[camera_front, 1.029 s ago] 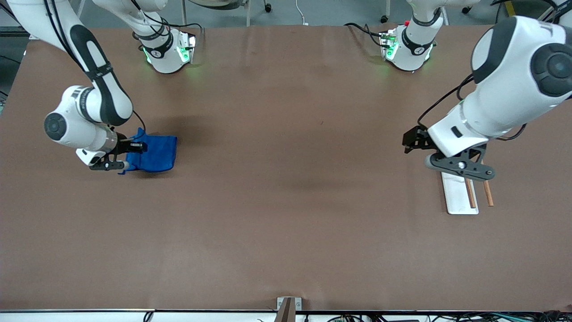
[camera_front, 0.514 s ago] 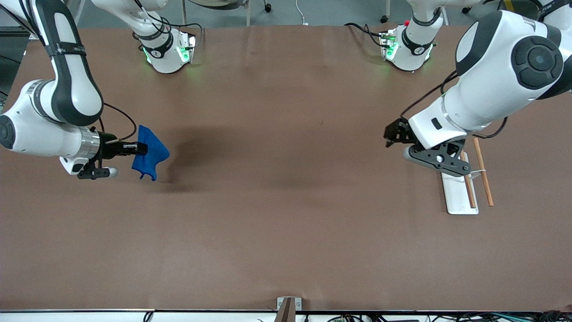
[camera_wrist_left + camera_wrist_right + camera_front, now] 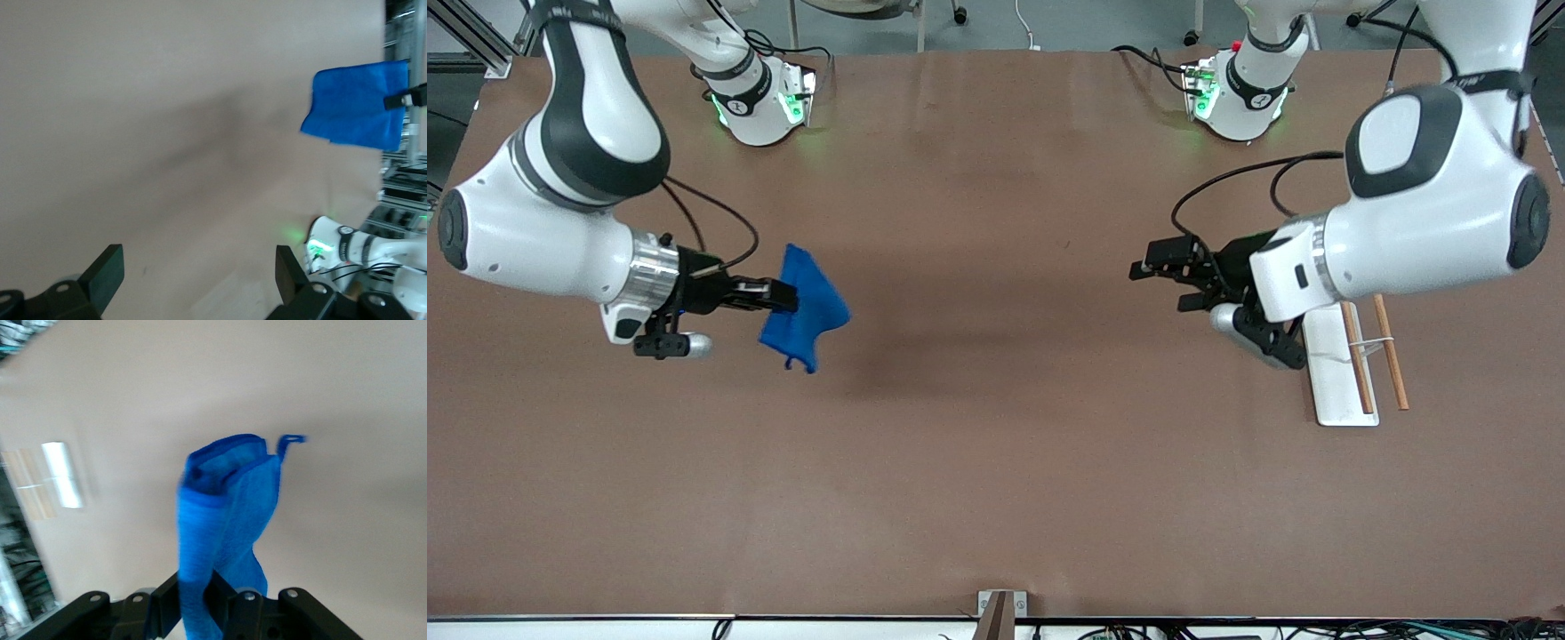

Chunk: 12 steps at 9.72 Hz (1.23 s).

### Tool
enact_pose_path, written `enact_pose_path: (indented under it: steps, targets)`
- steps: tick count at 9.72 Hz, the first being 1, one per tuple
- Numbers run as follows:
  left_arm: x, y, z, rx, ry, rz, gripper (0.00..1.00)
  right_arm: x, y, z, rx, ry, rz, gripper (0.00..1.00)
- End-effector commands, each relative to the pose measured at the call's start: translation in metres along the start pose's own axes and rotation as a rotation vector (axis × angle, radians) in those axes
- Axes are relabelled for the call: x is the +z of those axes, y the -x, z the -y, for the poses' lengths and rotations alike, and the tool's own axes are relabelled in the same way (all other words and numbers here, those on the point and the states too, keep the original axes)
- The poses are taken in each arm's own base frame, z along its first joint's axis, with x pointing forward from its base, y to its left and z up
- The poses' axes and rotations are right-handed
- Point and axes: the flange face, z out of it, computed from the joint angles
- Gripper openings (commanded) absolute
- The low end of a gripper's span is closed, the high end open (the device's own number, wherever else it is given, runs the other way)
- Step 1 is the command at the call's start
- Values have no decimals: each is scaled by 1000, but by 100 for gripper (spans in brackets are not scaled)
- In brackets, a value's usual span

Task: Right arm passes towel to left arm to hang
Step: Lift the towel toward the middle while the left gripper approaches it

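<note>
Right gripper (image 3: 783,295) clamped on bright royal-blue soft cloth towel (image 3: 805,307), carried in the air over the brown surface (image 3: 996,462) toward the right arm's end. Towel hangs folded from the fingers, thread tag (image 3: 291,440) at 1 corner. Left gripper (image 3: 1160,276) fingers spread wide, holding nothing, over the surface beside the white rectangular tray (image 3: 1334,382) with 2 wooden rods (image 3: 1392,364) at the left arm's end.

White tray (image 3: 1332,373) partly under left arm
</note>
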Motion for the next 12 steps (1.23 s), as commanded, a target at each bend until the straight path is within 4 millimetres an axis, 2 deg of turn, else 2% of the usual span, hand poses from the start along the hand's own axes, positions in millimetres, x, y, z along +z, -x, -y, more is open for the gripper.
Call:
enact_pose_path:
  steps: [1, 3, 4, 5, 7, 8, 10, 12]
  targets:
    - [63, -10, 23, 12, 196, -6, 100, -6, -3, 27, 57, -197, -21, 0]
    - [97, -14, 24, 54, 374, -18, 100, 2, 6, 59, 80, -359, 3, 0]
    - [117, -13, 12, 53, 418, 7, 100, 9, 14, 76, 86, -437, 30, 0]
    - [132, -13, 11, 29, 478, 12, 100, 14, 16, 85, 90, -466, 11, 0]
    - [168, -16, 24, 2, 666, -1, 100, 24, 26, 106, 49, -591, 28, 0]
    - [185, -12, 28, -37, 794, 22, 100, 28, 26, 107, 2, -660, 24, 0]
    - [209, 3, 41, -130, 1025, 86, 100, 30, 29, 110, -29, -687, 46, 0]
    - [223, 15, 42, -168, 1171, 142, 100, 34, 35, 111, -106, -737, 101, 0]
